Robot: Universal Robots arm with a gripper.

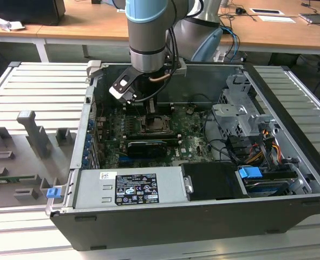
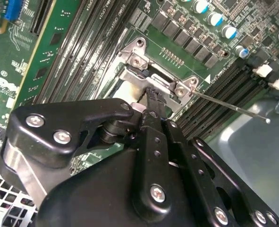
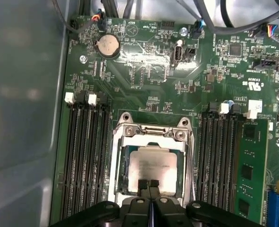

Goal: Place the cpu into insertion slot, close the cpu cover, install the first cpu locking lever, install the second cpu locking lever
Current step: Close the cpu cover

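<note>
The cpu [image 3: 153,163] lies flat in the insertion slot [image 3: 121,176] on the green motherboard, its pale metal top showing through the window of the cpu cover [image 3: 151,133]. The silver cover lies down around it. My gripper [image 3: 148,185] is shut, its two black fingertips pressed together with nothing between them, resting at the cpu's edge. In the second wrist view my gripper [image 2: 152,94] touches the cover [image 2: 135,78], and a thin wire locking lever [image 2: 233,108] sticks out from the socket corner, unlatched. In the exterior view my gripper [image 1: 150,111] reaches straight down onto the slot [image 1: 155,125].
Long black memory slots [image 3: 85,156] flank the socket on both sides. A coin battery [image 3: 107,45] and cables [image 3: 215,14] lie beyond it. The case holds a drive cage [image 1: 241,111] and power supply [image 1: 130,187]. Grey fixtures [image 1: 35,132] stand outside on the exterior view's left.
</note>
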